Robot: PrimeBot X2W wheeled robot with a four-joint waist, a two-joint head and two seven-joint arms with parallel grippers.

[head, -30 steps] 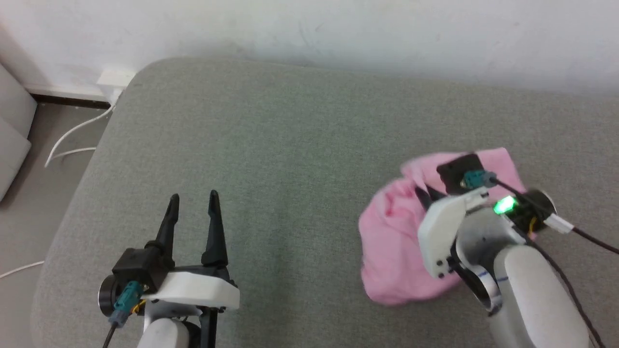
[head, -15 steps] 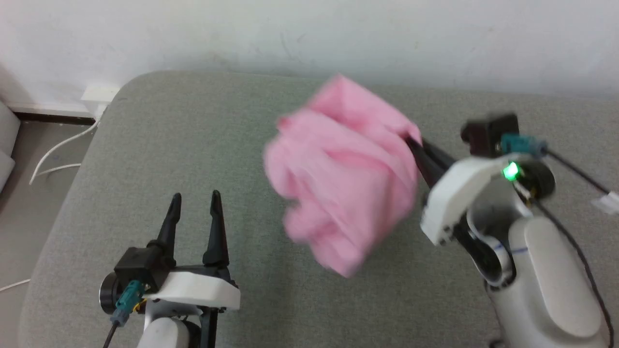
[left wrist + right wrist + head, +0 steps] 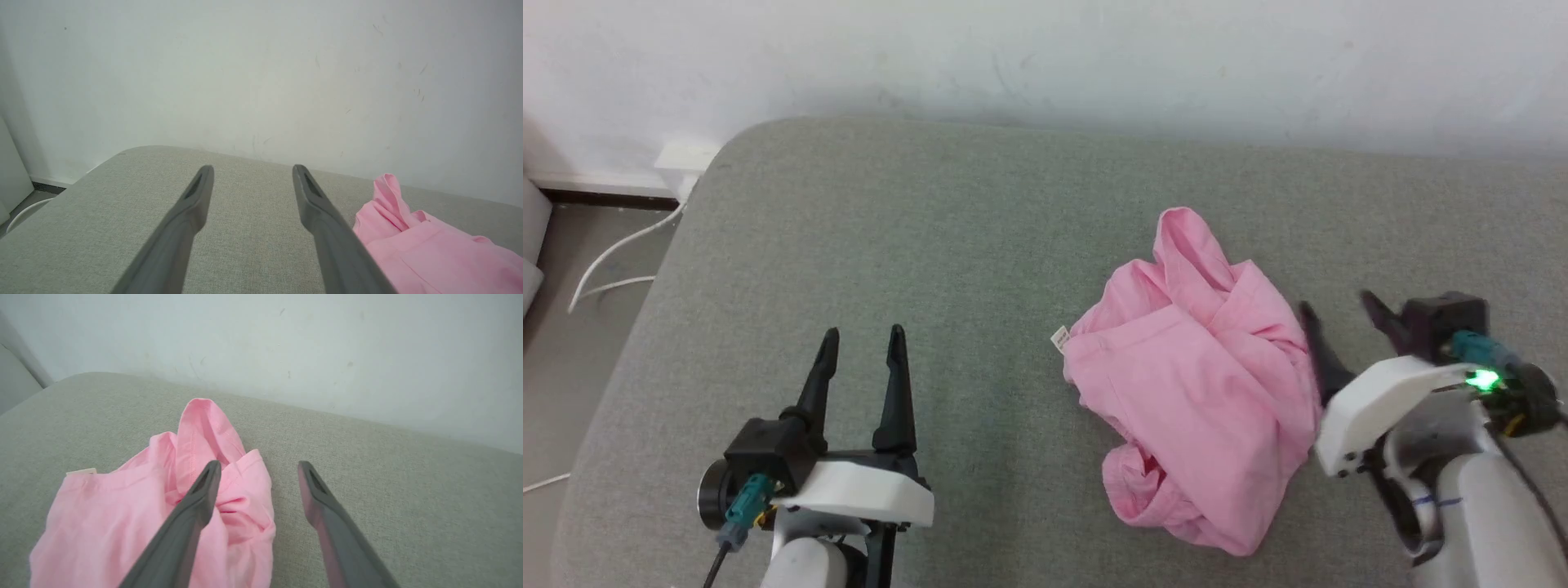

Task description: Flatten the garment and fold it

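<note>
On the grey upholstered surface (image 3: 915,245), right of centre:

Item 1: the garment (image 3: 1201,384). Light pink, lying in a crumpled heap of overlapping layers. A peak of cloth stands up at its far end, a rolled hem sits at its near end, and a small white label (image 3: 1059,337) shows at its left edge. Not flat; no fold made.

Item 2: right gripper (image 3: 1337,304). Just beside the garment's right edge, its 2 fingers spread apart and holding nothing. In the right wrist view 1 finger overlaps the cloth; whether it touches cannot be told.

Item 3: left gripper (image 3: 864,331). Near left, well apart from the garment, fingers spread, empty.

Risks, as judged:
- A pinch taken in the middle of the heap could catch several layers at once, so the cloth would lift as a bundle rather than open out.
- The true corners and hems are buried, so a wrong pick would twist the cloth further.
- Thin cloth may slip from a shallow grip.

Edges and room: broad bare surface lies left and far of the garment, enough to spread it. The wall (image 3: 1045,57) bounds the far side. The rounded far-left corner drops to a floor (image 3: 572,327) with a white cable (image 3: 613,261). The garment's near end lies close to the near limit of the head view.
</note>
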